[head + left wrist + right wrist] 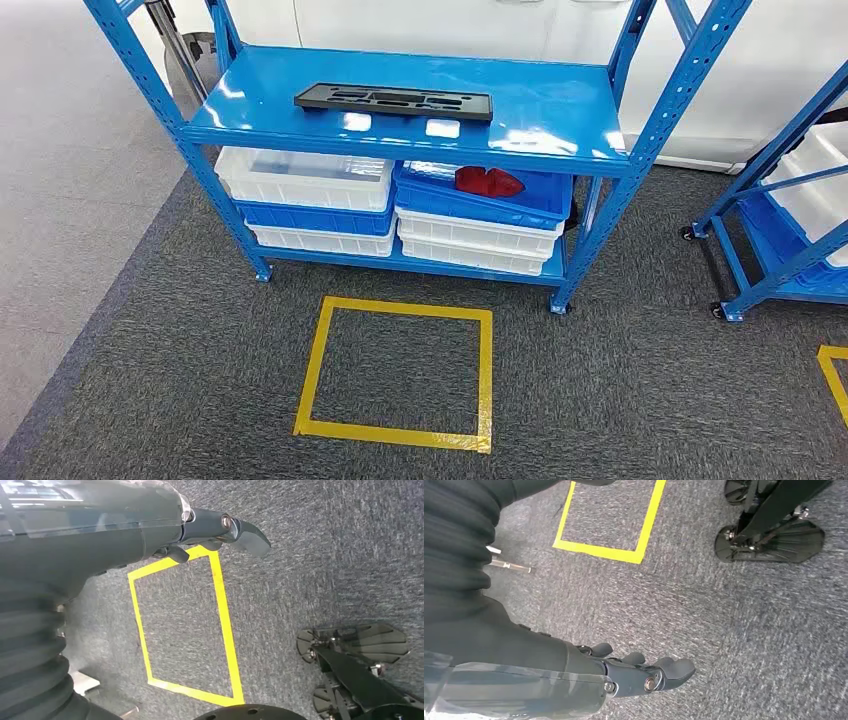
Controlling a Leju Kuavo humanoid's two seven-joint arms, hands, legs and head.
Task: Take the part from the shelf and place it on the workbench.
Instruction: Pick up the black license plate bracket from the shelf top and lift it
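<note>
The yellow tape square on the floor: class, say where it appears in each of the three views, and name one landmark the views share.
Head view: tape square on the grey carpet in front of the blue shelf.
Left wrist view: tape square mid-picture, beyond the left hand.
Right wrist view: tape square cut off at the picture's edge, away from the right hand.
Shared landmark: the carpet.

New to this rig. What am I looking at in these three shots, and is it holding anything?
It's a two-legged humanoid with two arms. The head view looks down at a blue shelf carrying a flat black part. Below sit white and blue bins, one holding a red piece. Yellow tape marks a square on the carpet. The other two pictures come from wrist cameras on hanging arms, facing the floor. The left hand and right hand hold nothing, fingers loosely curled.
</note>
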